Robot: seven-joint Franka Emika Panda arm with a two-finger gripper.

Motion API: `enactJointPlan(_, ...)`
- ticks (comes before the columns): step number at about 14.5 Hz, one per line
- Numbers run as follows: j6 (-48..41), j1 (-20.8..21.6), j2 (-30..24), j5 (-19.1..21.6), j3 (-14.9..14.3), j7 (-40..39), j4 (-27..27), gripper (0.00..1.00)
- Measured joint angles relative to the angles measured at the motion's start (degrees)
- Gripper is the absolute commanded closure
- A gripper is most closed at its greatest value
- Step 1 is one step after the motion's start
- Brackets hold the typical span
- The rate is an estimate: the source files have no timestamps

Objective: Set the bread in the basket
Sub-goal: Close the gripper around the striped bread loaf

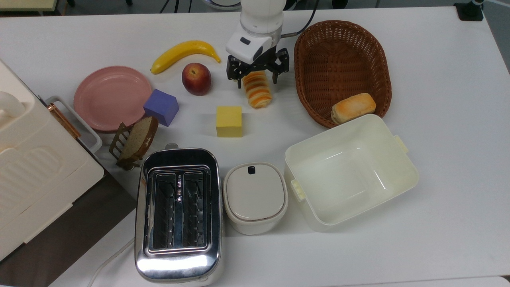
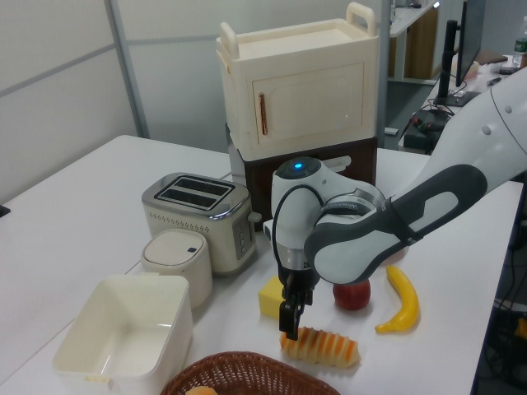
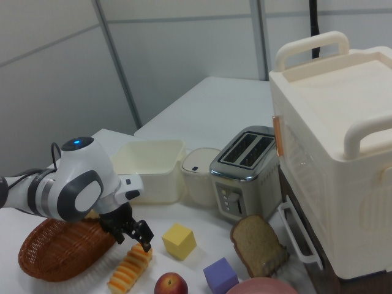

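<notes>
Right now, in the top view, the claw point(image 1: 257, 75) hangs over the far end of the striped spiral bread roll point(image 1: 257, 89), its two dark fingers spread wide and standing one on each side of that end, on the top view's left and right. The roll lies flat on the white bench point(image 1: 438, 99), its long axis running from far to near, so the fingers straddle it across its width, which looks like the right line for a pinch; nothing is held yet. The oval wicker basket point(image 1: 342, 28) sits just to the top view's right of the roll, apart from it, with a short golden bun point(image 1: 353, 107) resting at its near end. In the left view, the claw point(image 2: 290, 326) points straight down at the left view's left end of the roll point(image 2: 321, 347), very close above it or touching; I cannot tell which. The basket rim point(image 2: 247, 362) shows at the bottom edge, nearer than the roll. In the right view, the claw point(image 3: 136, 234) sits just above the far end of the roll point(image 3: 128, 268), with the basket point(image 3: 52, 254) to the right view's left. Judging from this, the next move is a short drop and a close, then a lift sideways over the basket wall.
</notes>
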Motion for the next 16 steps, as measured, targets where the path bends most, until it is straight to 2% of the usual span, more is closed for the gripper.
enactJointPlan(4, 0.0, -0.7, 0.2, 0.0, 0.5, 0.0, 0.0, 0.00)
enactJointPlan(8, 0.0, -3.0, 0.6, -0.1, 3.4, 0.0, 0.0, 0.00)
enactJointPlan(16, 0.0, -2.9, 1.9, -1.5, 3.9, 0.0, 0.0, 0.00)
